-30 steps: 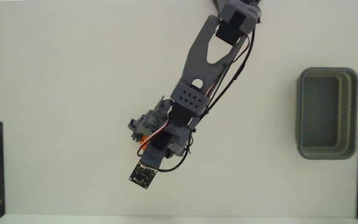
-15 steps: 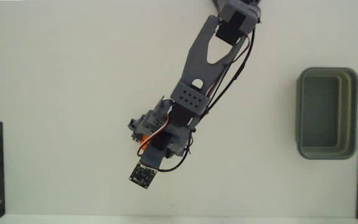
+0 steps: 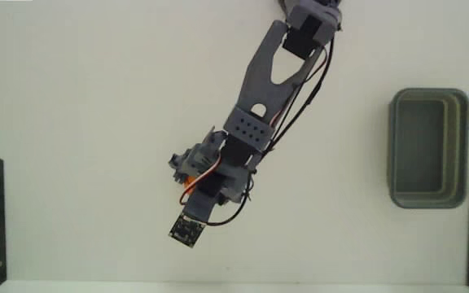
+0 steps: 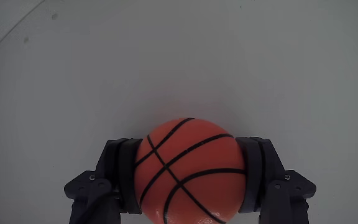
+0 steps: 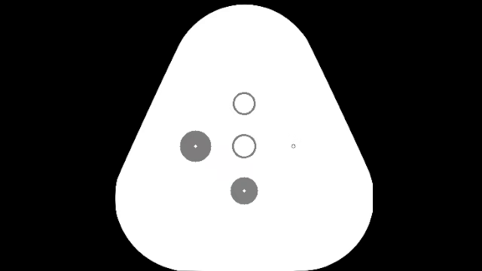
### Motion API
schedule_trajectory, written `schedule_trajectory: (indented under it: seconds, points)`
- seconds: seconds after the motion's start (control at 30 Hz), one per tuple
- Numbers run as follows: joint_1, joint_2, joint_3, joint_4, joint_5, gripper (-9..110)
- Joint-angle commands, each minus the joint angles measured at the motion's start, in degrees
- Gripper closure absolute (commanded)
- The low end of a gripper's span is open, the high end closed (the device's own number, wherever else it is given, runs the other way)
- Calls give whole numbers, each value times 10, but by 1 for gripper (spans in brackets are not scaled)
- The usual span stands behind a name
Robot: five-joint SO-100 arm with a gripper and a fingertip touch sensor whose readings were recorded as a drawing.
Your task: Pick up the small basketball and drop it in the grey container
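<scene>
Arm (image 3: 260,98) entered the fixed view from the top edge, right of centre, and reached diagonally down and to the left across the white surface. Upper link grey, forked at its upper end; black and red cables ran along its right side. Wrist assembly sat at the low end, with a small black camera board at the very tip, nearest the bottom edge.

Gripper (image 4: 190,173) came in from the bottom of the wrist view. Both dark fingers (image 4: 118,174) stood upright, one to each side, jaws spread apart and pressed against the small basketball (image 4: 190,168), holding it clamped between them.
</scene>
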Motion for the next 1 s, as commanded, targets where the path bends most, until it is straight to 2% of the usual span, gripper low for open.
schedule_trajectory:
  seconds: [0.0, 0.97]
  points:
    - [10, 25, -43, 23, 3, 21]
    - [10, -49, -368, 274, 3, 21]
